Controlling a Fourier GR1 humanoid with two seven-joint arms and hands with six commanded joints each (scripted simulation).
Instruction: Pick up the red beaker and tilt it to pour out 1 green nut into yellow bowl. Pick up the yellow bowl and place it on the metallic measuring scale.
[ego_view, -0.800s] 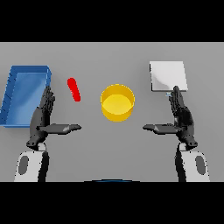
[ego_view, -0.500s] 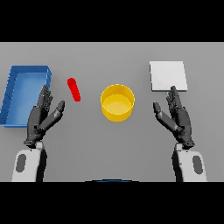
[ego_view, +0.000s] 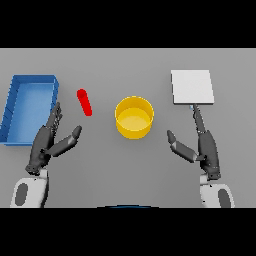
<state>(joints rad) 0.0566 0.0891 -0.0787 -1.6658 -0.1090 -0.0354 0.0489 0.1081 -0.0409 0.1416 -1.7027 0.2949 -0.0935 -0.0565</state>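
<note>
You're right at the start here, nothing's been picked up yet; the red beaker is standing on the worktop to the left of the yellow bowl, upright rather than tipped over, and apart from it. I can't make out any green nut from this view, so can't tell if it's in there. Your left hand sits below and left of the beaker, just off the corner of the blue tray, fingers straight and spread, thumb out, holding nothing; your right hand is out to the right of the bowl, fingers straight and pointing up at the scale, thumb splayed toward the bowl, also empty.

So the step in hand looks like the reach for the beaker; I'd say the left hand is the one for it. Next move calls for bringing that hand up and over toward the beaker and curling round its body; since it's standing and slim, it might tip over if you nudge it first, so come in square.
</note>
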